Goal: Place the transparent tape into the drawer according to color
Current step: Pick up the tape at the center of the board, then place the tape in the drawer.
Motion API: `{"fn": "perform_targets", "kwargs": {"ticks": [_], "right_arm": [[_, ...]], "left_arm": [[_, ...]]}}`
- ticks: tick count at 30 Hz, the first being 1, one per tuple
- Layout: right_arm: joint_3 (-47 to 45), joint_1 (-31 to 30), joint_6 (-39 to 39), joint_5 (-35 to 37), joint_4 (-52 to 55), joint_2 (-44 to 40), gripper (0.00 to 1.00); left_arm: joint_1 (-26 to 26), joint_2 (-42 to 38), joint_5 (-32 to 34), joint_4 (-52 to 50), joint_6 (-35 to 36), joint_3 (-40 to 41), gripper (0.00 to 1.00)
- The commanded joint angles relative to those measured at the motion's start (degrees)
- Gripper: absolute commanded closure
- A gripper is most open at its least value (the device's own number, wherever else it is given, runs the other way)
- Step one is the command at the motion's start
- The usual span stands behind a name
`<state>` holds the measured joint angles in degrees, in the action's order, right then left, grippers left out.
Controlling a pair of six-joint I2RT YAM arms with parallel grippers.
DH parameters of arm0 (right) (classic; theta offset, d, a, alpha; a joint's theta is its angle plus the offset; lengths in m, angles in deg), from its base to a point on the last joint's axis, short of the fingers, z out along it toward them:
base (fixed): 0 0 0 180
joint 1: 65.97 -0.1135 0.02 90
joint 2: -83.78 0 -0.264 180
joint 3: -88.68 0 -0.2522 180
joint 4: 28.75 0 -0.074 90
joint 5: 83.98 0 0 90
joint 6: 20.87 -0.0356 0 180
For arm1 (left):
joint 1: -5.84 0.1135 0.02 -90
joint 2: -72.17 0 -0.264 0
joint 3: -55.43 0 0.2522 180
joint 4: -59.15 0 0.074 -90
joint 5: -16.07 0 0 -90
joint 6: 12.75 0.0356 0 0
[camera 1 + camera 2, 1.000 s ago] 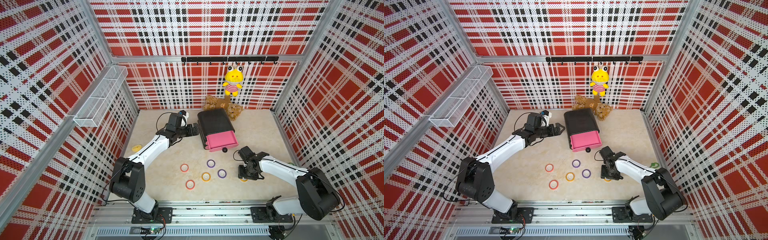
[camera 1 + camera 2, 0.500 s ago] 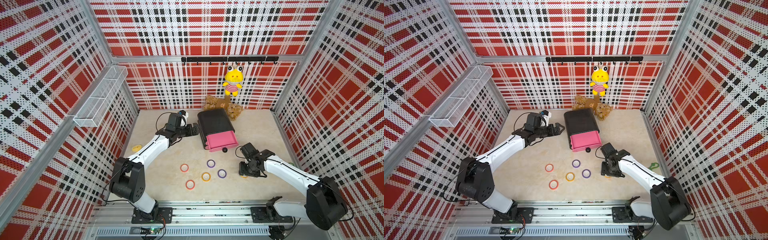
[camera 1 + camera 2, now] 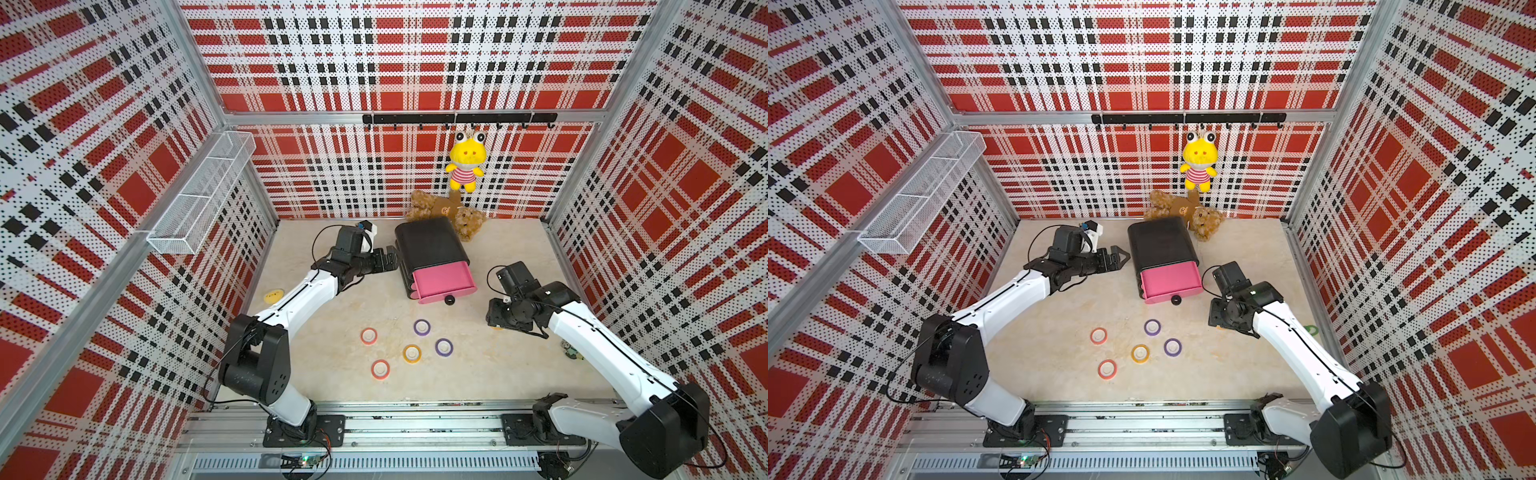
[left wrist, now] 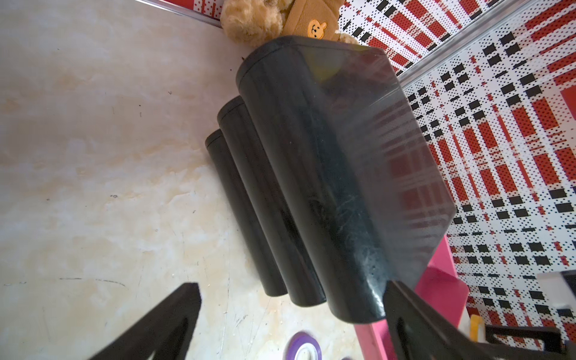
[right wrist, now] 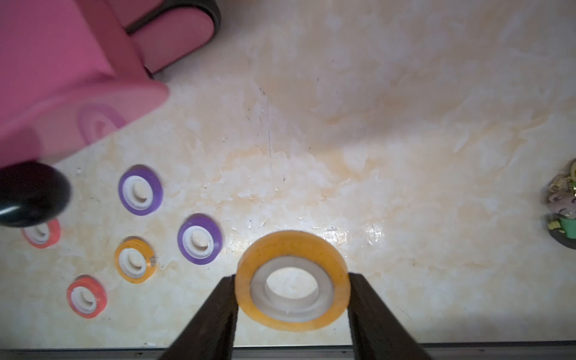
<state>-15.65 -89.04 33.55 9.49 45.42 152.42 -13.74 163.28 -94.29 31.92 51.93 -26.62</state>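
Sitting flat between the right jaws, which are clamped on its two sides, the held yellow-orange tape ring (image 5: 291, 282) is to the right of the open drawer and a little nearer; it is lifted well clear of the surface (image 3: 332, 386). The right arm (image 3: 582, 328) reaches to it from the near right.

Five more rings lie flat and apart from one another on the surface, near of the cabinet: a purple ring (image 3: 422, 327), a second purple ring (image 3: 444, 347), a yellow-orange ring (image 3: 412, 353), a red ring (image 3: 368, 336) to the left, and a second red ring (image 3: 380, 369) nearest.

The black cabinet (image 3: 430, 245) stands toward the far middle. Its top pink drawer (image 3: 444, 279) is drawn out, its black knob (image 3: 449, 299) facing near. The lower drawers (image 5: 174, 34) are shut.

On the left arm (image 3: 303, 295), the left jaws stand wide apart just left of the cabinet's side.

A brown teddy bear (image 3: 449, 212) lies against the far wall behind the cabinet, with a yellow plush (image 3: 465, 160) hanging above it. A flat yellow toy (image 3: 273, 295) lies at the left edge.
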Motion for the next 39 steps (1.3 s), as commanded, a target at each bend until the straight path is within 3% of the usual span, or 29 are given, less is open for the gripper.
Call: {"fn": "perform_targets", "kwargs": {"ticks": [1,12,39], "right_arm": [[4.62,0.31,1.39,0.41,2.34,-0.70,0.59],[14.73,0.22,3.49,-3.19,-1.71,4.29,0.60],[23.45,-4.62,9.05,-5.05,-11.38,21.89,0.57]], "left_arm": [[0.39,-1.13,-0.55,0.97,0.54,0.26,0.01],[0.32,-0.58,-0.62,0.91,0.54,0.26,0.01],[0.41,-0.31,0.23,0.89,0.54,0.41,0.00]]}}
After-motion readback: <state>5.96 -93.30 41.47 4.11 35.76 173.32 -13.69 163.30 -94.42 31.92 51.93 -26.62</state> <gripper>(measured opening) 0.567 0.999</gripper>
